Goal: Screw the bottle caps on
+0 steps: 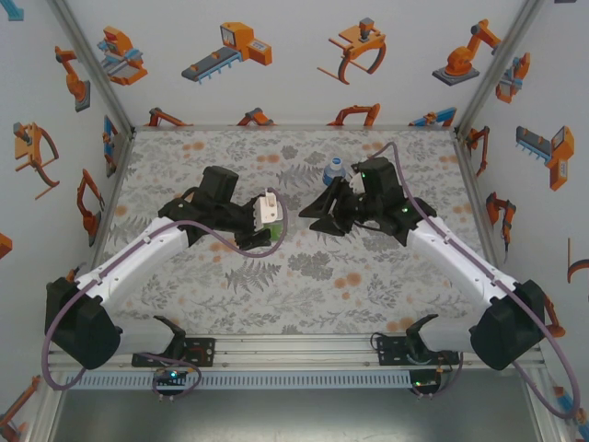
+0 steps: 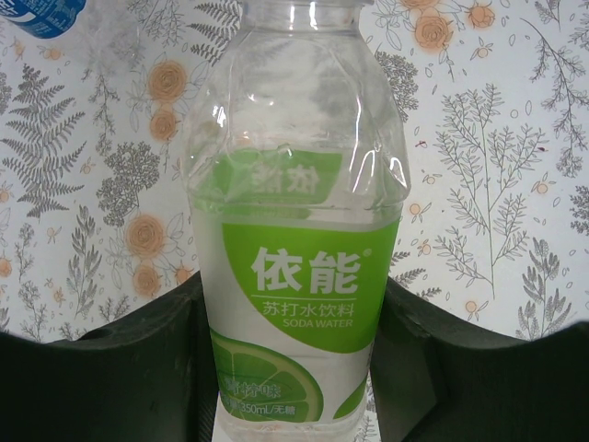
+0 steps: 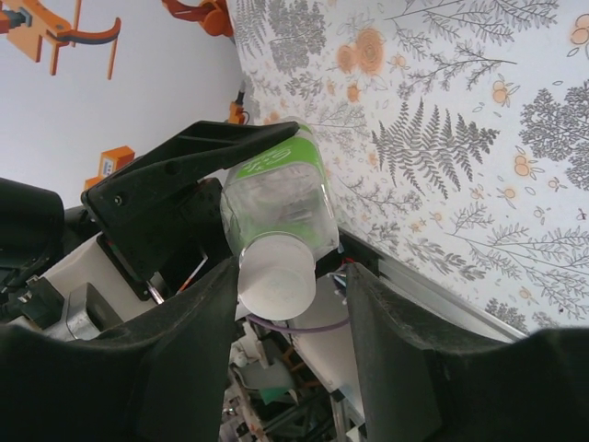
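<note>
Grey fern-print table (image 1: 304, 276) lies under both arms, which meet over its middle. The left gripper (image 2: 293, 304) is clamped on the green-label bottle (image 2: 294, 267), one finger on each side of the label, low on the body. The bottle's long axis runs across those fingers, with the neck pointing away from the left wrist and toward the right arm. The bottle is held off the table and looks tipped well over, not upright. The blue-label bottle (image 1: 337, 169) stands apart, just beyond the right gripper's far side, with no fingers on it.

The right gripper (image 3: 290, 276) faces the green-label bottle's neck end-on. The whitish cap (image 3: 276, 279) on that neck sits ahead of its two fingers, beyond their tips. The jaws stand apart: the cap is clear of both fingers, so I judge it not yet gripped. Whether the cap is threaded on or merely resting on the mouth is hard to tell from this angle. The coming twist depends on the cap's axis lining up with the right wrist, and the right arm is the nearer one.
</note>
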Tool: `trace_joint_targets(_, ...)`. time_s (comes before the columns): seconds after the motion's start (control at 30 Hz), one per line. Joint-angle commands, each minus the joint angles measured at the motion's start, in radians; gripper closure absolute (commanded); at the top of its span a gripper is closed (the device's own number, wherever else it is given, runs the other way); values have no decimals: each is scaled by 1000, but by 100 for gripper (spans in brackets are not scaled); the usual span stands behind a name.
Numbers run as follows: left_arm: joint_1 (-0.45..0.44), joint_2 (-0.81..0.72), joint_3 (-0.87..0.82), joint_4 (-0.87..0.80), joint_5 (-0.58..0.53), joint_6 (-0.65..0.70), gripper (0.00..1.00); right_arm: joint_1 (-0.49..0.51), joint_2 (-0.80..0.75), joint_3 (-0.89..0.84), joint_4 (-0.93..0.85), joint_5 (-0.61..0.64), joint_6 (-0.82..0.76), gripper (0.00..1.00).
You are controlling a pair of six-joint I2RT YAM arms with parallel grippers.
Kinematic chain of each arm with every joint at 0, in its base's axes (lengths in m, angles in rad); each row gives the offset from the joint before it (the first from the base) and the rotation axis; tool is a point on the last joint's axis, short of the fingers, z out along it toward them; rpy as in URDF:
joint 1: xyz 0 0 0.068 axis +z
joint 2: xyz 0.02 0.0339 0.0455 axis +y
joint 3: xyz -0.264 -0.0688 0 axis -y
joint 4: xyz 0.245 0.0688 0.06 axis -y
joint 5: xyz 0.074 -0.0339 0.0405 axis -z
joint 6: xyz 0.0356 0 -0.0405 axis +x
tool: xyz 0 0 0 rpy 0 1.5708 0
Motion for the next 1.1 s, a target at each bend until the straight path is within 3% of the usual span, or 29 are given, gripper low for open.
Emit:
trace_joint_targets(0.0,-2,-9,26,16,33,0,100,-4,-27,-22,56,-18,51,56)
trace_joint_targets(0.27,-3,-7,24,17,34,0,100,-5,-33,-38,72,-21,59,65)
trace_joint_targets(0.47,-3,-4,25,17,31,-2,100,-5,-36,-42,71,-31,78,55)
trace_joint_targets(1.07,-3,6,27,16,27,-6,100,-5,-35,-50,102,-64,116,61)
